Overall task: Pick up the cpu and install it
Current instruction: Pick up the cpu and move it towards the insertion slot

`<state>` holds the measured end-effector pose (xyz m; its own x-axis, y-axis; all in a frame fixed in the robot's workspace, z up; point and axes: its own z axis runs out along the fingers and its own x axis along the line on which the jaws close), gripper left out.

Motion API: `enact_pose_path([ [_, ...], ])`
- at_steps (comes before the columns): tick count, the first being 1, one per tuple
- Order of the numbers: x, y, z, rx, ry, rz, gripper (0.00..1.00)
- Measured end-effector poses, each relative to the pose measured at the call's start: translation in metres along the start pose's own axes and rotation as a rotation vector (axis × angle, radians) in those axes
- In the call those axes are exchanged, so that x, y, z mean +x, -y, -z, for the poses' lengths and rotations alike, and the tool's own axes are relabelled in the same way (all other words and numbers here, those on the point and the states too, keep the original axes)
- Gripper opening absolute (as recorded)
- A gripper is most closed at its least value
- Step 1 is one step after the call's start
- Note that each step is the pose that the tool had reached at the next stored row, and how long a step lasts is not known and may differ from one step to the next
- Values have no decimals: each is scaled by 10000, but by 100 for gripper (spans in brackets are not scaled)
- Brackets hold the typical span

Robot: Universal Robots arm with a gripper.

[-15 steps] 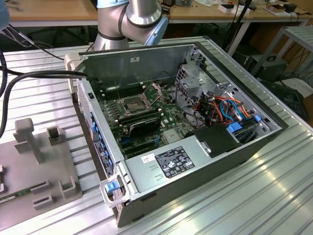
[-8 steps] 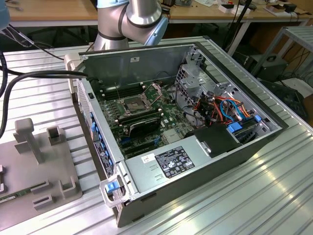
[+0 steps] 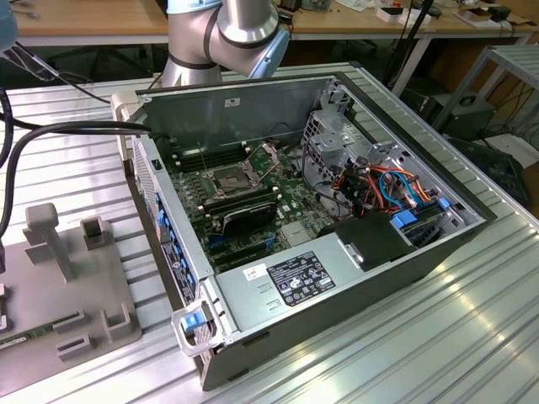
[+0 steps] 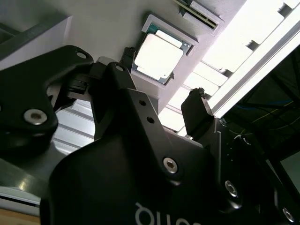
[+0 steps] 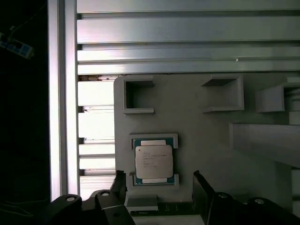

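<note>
The cpu point(image 5: 153, 161) is a small square chip with a silvery face. It lies flat in a shallow framed nest on the grey fixture plate point(image 5: 201, 136). In both wrist views my gripper point(image 5: 159, 183) hovers over the plate, open, its two black fingers point(image 5: 200, 187) spread wider than the chip and nothing between them. From the second wrist view the cpu point(image 4: 158, 56) sits just beyond the gripper point(image 4: 162, 76). In the exterior view the open computer case point(image 3: 337, 278) shows the dark-centred socket point(image 3: 229, 178) on the motherboard, its retaining frame raised.
The grey fixture plate point(image 3: 76, 286) with upright holders stands at the exterior view's left, beside the case on a ribbed aluminium table point(image 3: 472, 337). Black cables point(image 3: 59, 126) run across the table's left. The arm's joint point(image 3: 227, 34) rises behind the case. Memory sticks point(image 3: 244, 210) lie near the socket.
</note>
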<state>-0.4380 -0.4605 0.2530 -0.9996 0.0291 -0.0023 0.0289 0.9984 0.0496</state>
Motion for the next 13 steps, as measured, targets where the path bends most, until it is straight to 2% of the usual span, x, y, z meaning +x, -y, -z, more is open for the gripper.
enact_pose_path([
  [4,0,1,-29,0,0,0,68],
  [13,0,11,-215,0,0,0,68],
])
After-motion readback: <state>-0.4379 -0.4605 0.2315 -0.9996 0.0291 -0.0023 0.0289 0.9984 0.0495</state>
